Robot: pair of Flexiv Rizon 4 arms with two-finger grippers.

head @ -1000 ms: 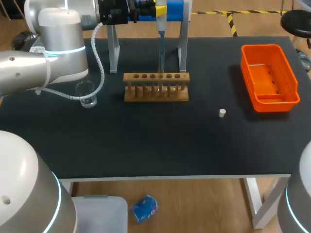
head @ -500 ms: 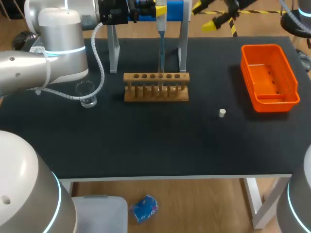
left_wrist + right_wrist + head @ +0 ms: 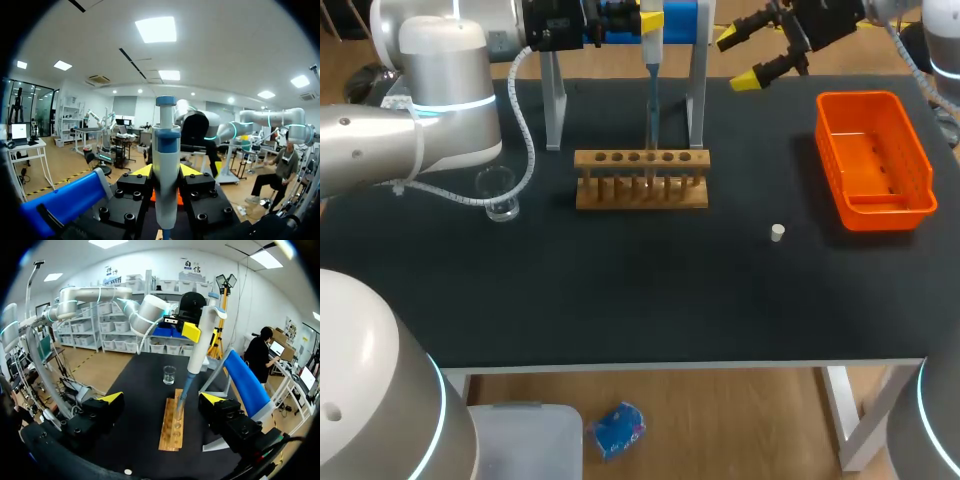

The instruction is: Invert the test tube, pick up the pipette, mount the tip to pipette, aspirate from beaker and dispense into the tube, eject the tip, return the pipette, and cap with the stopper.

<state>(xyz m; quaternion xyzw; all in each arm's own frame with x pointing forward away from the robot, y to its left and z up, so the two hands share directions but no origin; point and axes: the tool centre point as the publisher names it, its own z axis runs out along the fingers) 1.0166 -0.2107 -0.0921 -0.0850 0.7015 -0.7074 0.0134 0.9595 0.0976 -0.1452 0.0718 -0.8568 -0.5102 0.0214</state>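
Your left gripper, top centre, is clamped on the white-and-blue pipette, its lower end down in the wooden tube rack: dispensing, likely. Right gripper, upper right, fingers apart, empty. Eject, return and cap are yet to do; the small cream stopper lies loose right of centre.

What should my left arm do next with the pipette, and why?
Probably lift the pipette straight up. The left gripper is shut on it, and its tip reaches down into the wooden rack, so a sideways move toward the orange bin would likely snag. The right gripper is open and well clear beyond the rack.
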